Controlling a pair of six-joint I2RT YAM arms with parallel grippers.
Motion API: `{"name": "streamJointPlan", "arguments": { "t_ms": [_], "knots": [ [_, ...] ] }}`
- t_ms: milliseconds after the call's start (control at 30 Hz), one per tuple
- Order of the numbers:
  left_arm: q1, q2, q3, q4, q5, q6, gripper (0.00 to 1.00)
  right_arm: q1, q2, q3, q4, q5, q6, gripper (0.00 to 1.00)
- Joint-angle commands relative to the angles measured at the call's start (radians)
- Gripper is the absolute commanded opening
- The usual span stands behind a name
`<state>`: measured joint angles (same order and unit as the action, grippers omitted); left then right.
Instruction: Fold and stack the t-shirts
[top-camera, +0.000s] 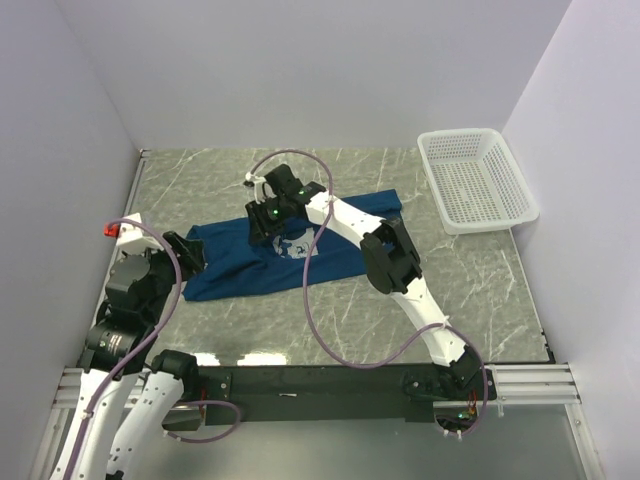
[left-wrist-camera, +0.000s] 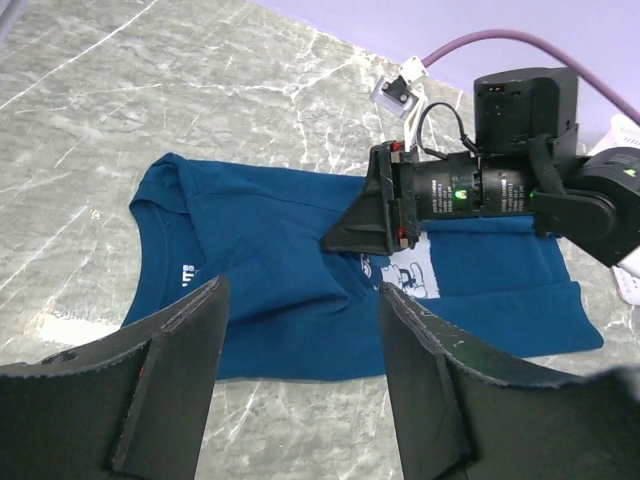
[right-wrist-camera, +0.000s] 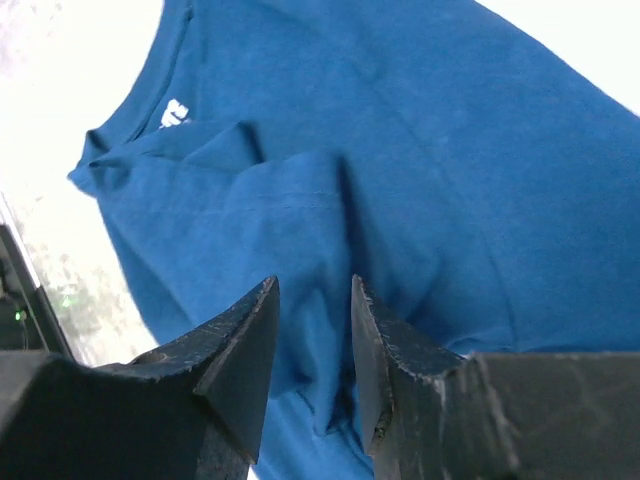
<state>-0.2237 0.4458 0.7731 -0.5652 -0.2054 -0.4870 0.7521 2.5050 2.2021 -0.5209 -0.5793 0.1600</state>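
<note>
A blue t-shirt with a white print lies spread on the marble table, collar toward the left. My right gripper is down on the shirt's middle. In the right wrist view its fingers stand close together around a raised ridge of blue cloth. The left wrist view shows it pressing into the shirt next to the print. My left gripper is open and empty, above the table at the shirt's left end.
A white plastic basket stands at the back right corner. A small red-and-white camera mount sits on my left arm. Purple cables loop over both arms. Walls close the table on three sides.
</note>
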Motion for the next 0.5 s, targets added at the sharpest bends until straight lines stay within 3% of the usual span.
{"name": "streamJointPlan", "arguments": {
  "t_ms": [0, 467],
  "knots": [
    [0.004, -0.018, 0.005, 0.034, 0.024, 0.019, 0.67, -0.002, 0.014, 0.061, 0.030, 0.021, 0.052, 0.43],
    [0.004, -0.033, -0.003, 0.037, 0.031, 0.001, 0.67, 0.003, 0.055, 0.065, 0.027, -0.001, 0.061, 0.42]
  ]
}}
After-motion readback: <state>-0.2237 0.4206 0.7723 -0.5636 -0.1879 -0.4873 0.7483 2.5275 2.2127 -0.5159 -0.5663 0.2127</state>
